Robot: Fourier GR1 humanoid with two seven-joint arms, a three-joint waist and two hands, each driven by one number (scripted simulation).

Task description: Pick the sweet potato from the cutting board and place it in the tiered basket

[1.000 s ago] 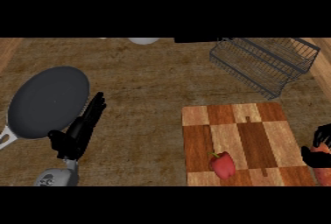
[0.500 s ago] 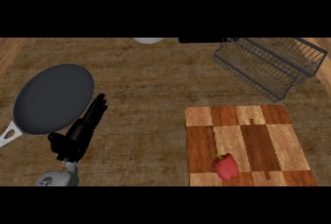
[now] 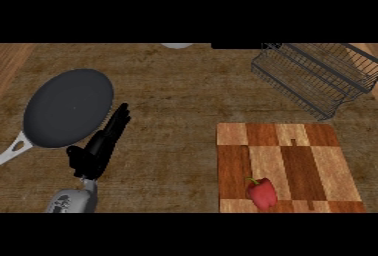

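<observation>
A small red vegetable with a green stem (image 3: 261, 193), looking like a pepper rather than a sweet potato, lies near the front edge of the striped wooden cutting board (image 3: 295, 150). The dark wire tiered basket (image 3: 317, 75) stands at the back right, just beyond the board. My left hand (image 3: 100, 145) rests at the left, fingers straight and pointing away, holding nothing, far from the board. My right hand does not show.
A dark round frying pan (image 3: 69, 106) with a pale handle (image 3: 15, 151) lies just left of my left hand. A pale object (image 3: 177, 45) peeks in at the back edge. Brown counter stretches between pan and board.
My right hand, seen at the right edge beside the board a second ago, has left the view. The view has shifted slightly; the vegetable and left hand stay put.
</observation>
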